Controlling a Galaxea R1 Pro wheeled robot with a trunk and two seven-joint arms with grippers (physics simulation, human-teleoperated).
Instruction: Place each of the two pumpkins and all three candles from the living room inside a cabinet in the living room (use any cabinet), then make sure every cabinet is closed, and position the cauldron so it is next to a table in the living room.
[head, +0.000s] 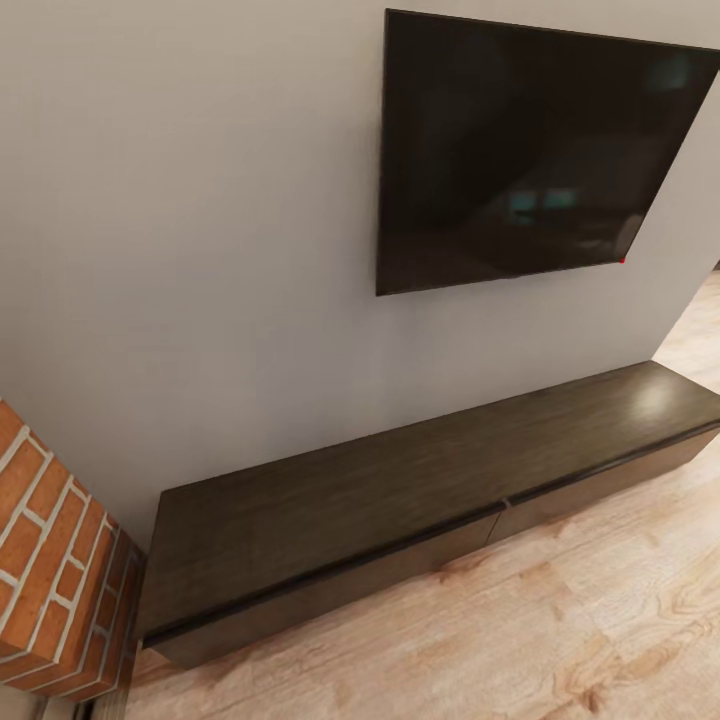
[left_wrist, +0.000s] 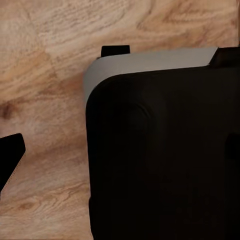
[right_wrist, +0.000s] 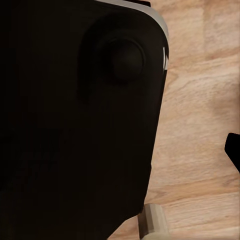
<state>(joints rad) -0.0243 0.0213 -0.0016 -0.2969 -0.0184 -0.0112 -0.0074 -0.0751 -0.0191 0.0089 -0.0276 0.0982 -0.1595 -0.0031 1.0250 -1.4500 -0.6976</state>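
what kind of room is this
Most likely a living room: a flat-screen TV hangs on a plain wall above a long, low dark-brown cabinet with its drawer fronts shut. A red brick structure, perhaps a fireplace side, stands at the cabinet's end on a light wood floor.

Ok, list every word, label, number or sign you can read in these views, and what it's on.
None readable.
TV: blank dark screen, no brand visible.
Cabinet: plain wood, no labels.
Black robot body: a small white mark at its edge, too small to read.
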